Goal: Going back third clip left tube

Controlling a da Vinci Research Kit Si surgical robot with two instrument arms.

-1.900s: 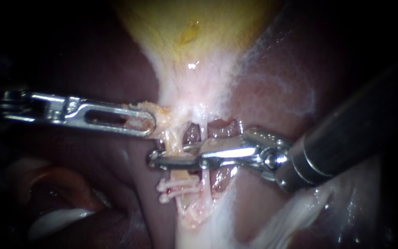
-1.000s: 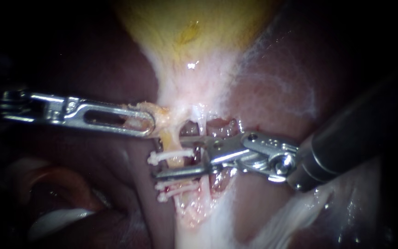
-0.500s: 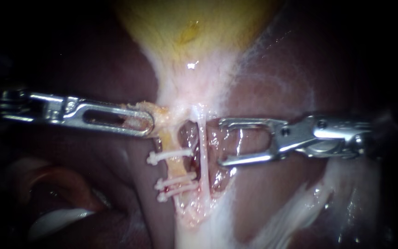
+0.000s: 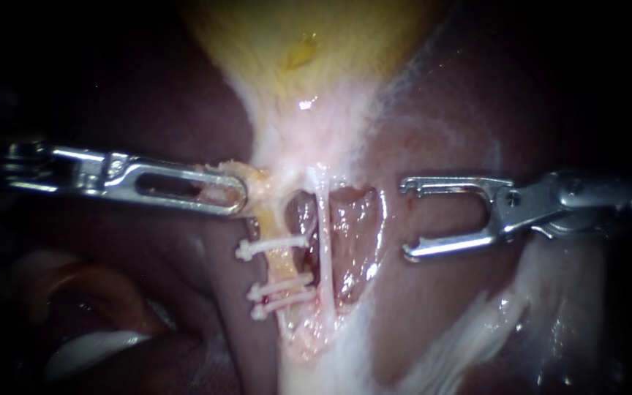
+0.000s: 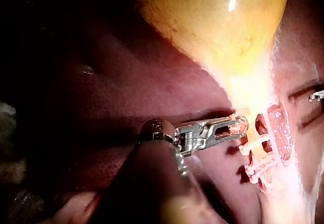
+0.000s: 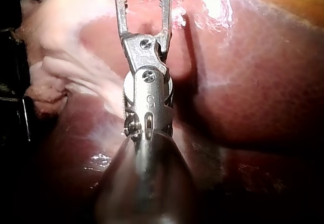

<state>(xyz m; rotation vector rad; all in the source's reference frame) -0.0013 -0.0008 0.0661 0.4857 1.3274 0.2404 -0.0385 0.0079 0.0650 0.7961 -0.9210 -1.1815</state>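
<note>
While my right instrument [image 4: 408, 218] hangs over the liver [image 4: 433, 300] w/ jaws wide apart & nothing btwn them, the uppermost clip [image 4: 268, 246] sits across the left tube [image 4: 281, 263], well apart from those jaws. Btwn that clip & my right jaw tips lie the thin right tube [image 4: 322, 241] & a pocket of reddish tissue [image 4: 352, 234]. Lower down, two more clips [image 4: 281, 294] cross the same tube, close together, w/ a gap btwn them & the uppermost clip. All three lie crosswise, knobbed ends sticking out on the side twd my left instrument [image 4: 237, 196]. Its jaws are clamped on yellowish tissue [image 4: 254, 183] at the base of the gallbladder [image 4: 301, 51], just above the uppermost clip & not touching it. Right wrist view: both spread jaws are bare, w/ pale tissue [image 6: 61, 26] beside them. Left wrist view: the clips show just ahead of & under my left jaws, & a bit of the right instrument's tip shows far beyond them.
</note>
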